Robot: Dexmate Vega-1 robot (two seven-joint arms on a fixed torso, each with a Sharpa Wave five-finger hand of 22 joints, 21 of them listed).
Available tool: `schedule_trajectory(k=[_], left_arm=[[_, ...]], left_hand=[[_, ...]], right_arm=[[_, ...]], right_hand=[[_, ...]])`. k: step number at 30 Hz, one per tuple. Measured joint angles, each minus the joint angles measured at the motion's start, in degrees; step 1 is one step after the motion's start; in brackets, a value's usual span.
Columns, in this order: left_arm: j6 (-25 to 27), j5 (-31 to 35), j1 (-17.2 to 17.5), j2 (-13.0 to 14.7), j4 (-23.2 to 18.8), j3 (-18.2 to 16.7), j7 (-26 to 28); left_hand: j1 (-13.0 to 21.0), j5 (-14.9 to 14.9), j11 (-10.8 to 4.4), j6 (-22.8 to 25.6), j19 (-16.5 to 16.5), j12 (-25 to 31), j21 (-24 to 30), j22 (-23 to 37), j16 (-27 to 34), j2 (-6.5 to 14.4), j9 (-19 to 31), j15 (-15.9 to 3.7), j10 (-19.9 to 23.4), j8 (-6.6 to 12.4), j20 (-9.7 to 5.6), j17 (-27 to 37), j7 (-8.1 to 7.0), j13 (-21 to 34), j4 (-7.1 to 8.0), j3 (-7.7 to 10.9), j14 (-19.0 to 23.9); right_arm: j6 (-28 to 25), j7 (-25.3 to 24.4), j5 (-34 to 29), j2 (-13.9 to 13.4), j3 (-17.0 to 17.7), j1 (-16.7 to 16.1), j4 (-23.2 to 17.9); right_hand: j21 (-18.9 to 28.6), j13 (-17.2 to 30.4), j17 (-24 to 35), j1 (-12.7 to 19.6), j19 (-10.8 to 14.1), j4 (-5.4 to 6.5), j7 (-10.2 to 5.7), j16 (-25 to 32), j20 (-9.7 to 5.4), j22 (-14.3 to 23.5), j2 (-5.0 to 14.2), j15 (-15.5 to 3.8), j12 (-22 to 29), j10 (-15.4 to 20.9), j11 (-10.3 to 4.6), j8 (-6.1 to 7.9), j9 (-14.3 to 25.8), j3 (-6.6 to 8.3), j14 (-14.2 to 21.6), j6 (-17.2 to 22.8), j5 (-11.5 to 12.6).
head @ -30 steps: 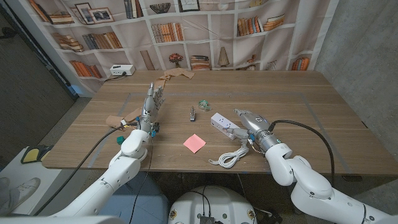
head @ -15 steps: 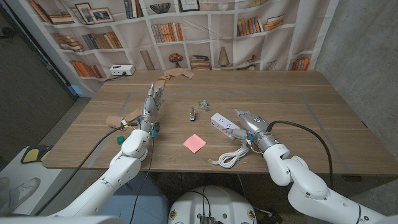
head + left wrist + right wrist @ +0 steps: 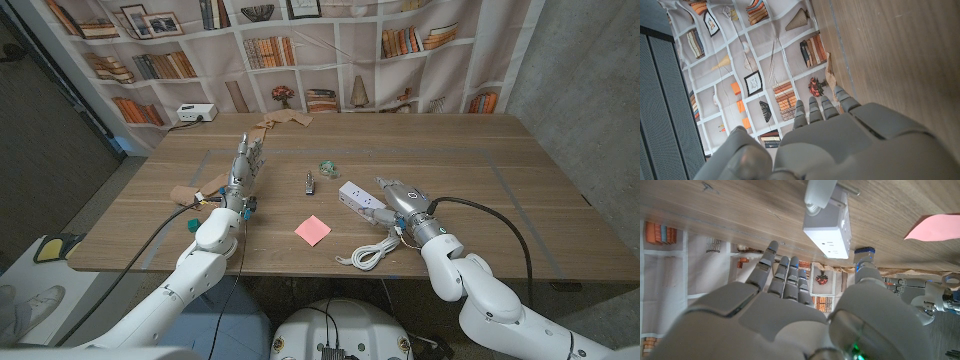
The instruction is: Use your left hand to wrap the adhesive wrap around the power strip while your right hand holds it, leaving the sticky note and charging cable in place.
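While the objects lie where they lay a second ago, the scene reads as follows.
Change: right forearm shifted slightly; left arm unmoved.
Right hand [image 3: 397, 194]: fingers apart, holding nothing, just beside the power strip [image 3: 360, 198] at its 3 o'clock; in the right wrist view [image 3: 785, 305] the fingers are extended with the strip [image 3: 830, 227] beyond them, apart.
Left hand [image 3: 245, 160]: fingers straight and spread, gripping nothing, at 9 o'clock from the strip, well apart; seen too from the left wrist [image 3: 840, 135].
Adhesive wrap [image 3: 328, 167]: small greenish roll at 11 o'clock from the strip.
Sticky note [image 3: 313, 230]: pink, at 7 o'clock from the strip.
Charging cable [image 3: 362, 255]: white coil at 6 o'clock, near the table [image 3: 520, 190] edge.
Small dark object [image 3: 309, 182]: between left hand and strip; too small to tell.
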Motion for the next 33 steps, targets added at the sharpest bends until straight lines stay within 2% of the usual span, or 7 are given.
schedule_trajectory(k=[30, 33], left_arm=[[0.44, -0.29, 0.65, 0.53, -0.73, -0.29, 0.00], [0.44, -0.29, 0.66, 0.53, -0.81, -0.30, 0.03]], left_hand=[[0.10, 0.00, 0.00, 0.00, 0.00, 0.00, 0.00, 0.00, 0.00, 0.10, 0.00, 0.00, 0.00, 0.00, 0.00, 0.00, 0.00, 0.00, -0.17, -0.16, 0.00], [0.20, 0.00, 0.00, 0.00, 0.00, 0.00, 0.00, 0.00, 0.00, 0.20, 0.00, 0.00, 0.00, 0.00, 0.00, 0.00, 0.00, 0.00, -0.32, -0.31, 0.00]], right_arm=[[-0.62, 1.12, -2.76, 1.13, -1.37, 0.66, 1.93], [-0.62, 1.12, -2.93, 1.19, -1.37, 0.66, 2.08]], right_hand=[[-0.39, 0.79, 0.52, 0.67, 0.20, 0.24, -0.10, 0.21, -0.20, 0.00, -0.22, -0.30, 0.88, 1.06, -0.08, 0.00, -0.01, 0.23, 0.30, 1.54, 0.00], [-0.39, 0.80, 0.53, 0.67, 0.61, 0.24, -0.09, 0.37, -0.61, 0.00, -0.22, -0.28, 0.88, 1.60, 0.00, 0.00, -0.01, 0.23, 0.81, 1.95, 0.00]])
